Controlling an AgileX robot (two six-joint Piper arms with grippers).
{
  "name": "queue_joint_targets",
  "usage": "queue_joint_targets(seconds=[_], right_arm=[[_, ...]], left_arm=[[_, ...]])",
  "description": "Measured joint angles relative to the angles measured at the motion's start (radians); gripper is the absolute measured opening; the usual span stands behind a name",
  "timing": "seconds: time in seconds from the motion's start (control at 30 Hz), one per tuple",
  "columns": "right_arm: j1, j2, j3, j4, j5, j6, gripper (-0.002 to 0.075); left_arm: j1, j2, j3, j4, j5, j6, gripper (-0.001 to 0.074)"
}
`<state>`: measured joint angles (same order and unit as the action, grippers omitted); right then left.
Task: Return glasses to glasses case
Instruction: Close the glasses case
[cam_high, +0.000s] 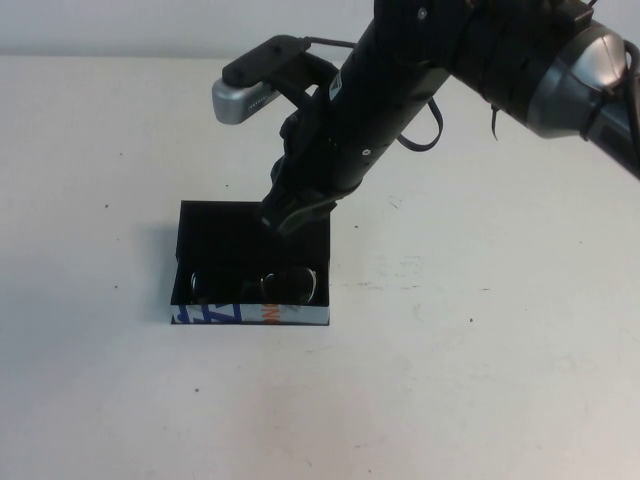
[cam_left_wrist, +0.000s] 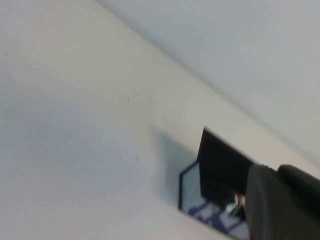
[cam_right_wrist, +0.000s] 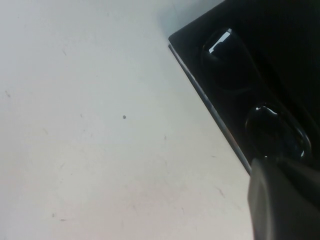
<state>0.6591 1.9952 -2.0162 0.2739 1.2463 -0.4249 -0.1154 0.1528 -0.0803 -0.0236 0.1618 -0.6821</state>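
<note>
White tabletop (cam_high: 480, 380), bare and scuffed. Glasses (cam_high: 258, 287) lie inside the glasses case (cam_high: 250, 314), at its printed front edge. Right gripper (cam_high: 297, 210) hangs over the case's 12 o'clock flap; finger state cannot be told. Left gripper out of view. Placing looks done; next, probably withdraw or close flap.

The glasses (cam_right_wrist: 255, 95) lie inside the black glasses case (cam_right_wrist: 200, 65) on the pale table (cam_right_wrist: 90, 130).
</note>
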Motion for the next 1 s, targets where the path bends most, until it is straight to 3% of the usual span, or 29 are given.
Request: queue_joint_targets(seconds=[0.2, 0.4, 0.63, 1.0], right_arm=[[0.000, 0.000, 0.000, 0.000, 0.000, 0.011, -0.0011], [0.000, 0.000, 0.000, 0.000, 0.000, 0.013, -0.0011], [0.000, 0.000, 0.000, -0.006, 0.000, 0.016, -0.0011], [-0.002, 0.000, 0.000, -0.007, 0.000, 0.018, -0.0011]], left_arm=[[-0.204, 0.270, -0.175, 0.000, 0.241, 0.115, 0.0000], [-0.343, 0.483, -0.280, -0.067, 0.356, 0.249, 0.0000], [-0.363, 0.681, -0.378, -0.305, 0.476, 0.572, 0.0000], [-0.356, 0.866, -0.646, -0.377, 0.686, 0.795, 0.0000]])
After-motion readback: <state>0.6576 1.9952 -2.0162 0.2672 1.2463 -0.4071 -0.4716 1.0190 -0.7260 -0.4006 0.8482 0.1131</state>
